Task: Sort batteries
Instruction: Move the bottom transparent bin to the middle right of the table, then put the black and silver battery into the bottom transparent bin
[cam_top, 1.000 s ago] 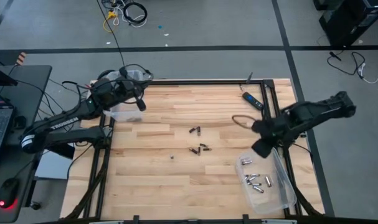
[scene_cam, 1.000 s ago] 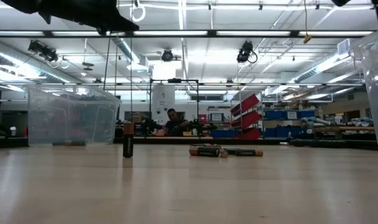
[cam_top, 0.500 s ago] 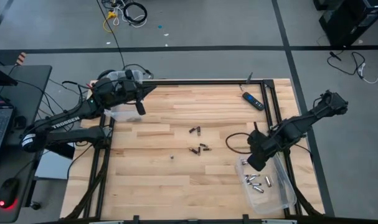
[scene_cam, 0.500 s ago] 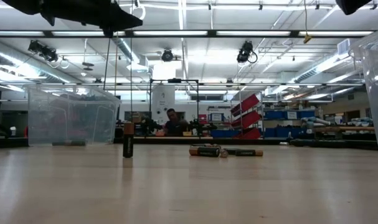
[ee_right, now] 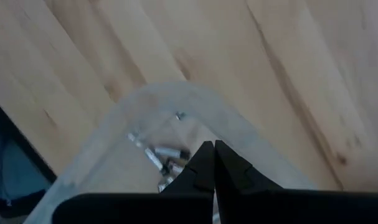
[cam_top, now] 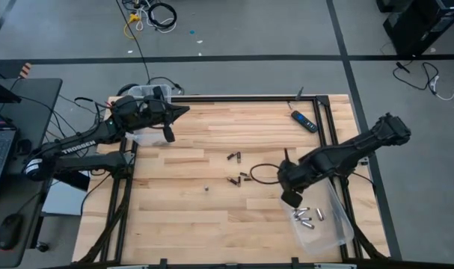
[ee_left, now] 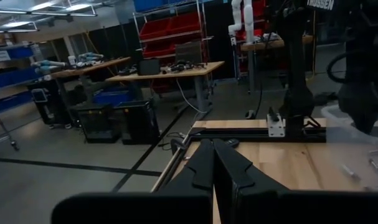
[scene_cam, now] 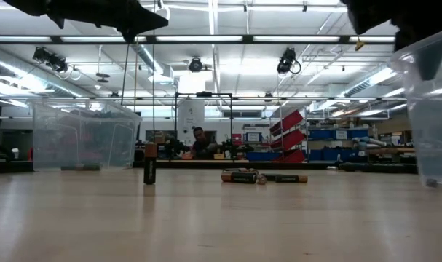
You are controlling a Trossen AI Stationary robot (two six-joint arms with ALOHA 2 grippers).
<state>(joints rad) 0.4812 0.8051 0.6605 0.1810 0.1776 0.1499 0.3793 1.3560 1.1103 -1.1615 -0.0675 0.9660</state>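
The right claw [cam_top: 290,197] hangs over the wooden table [cam_top: 182,217], just at the far left corner of the clear tub [cam_top: 339,232] on the right side; its fingers are clenched together with nothing between them, and through its own camera the tips [ee_right: 208,163] point down at the tub's rounded corner [ee_right: 176,99]; a heap of silvery batteries [cam_top: 307,218] lies inside that tub, seen again past the fingers [ee_right: 167,155]. The left claw [cam_top: 180,110] sits at the far left of the table, up above a second clear tub [cam_top: 146,136]; it too is clenched on nothing, its two dark fingers [ee_left: 223,168] pressed flat together. The loose batteries [cam_top: 240,178] lie near the middle of the table, a few in a small cluster and a pair [cam_top: 235,156] a little farther back; one tiny one [cam_top: 206,188] rests apart, toward the left. From table height one dark battery [scene_cam: 149,164] stands upright, with others [scene_cam: 263,176] lying flat to its right; a black remote [cam_top: 303,121] lies by the far right edge; a person [scene_cam: 199,142] sits in the room beyond.
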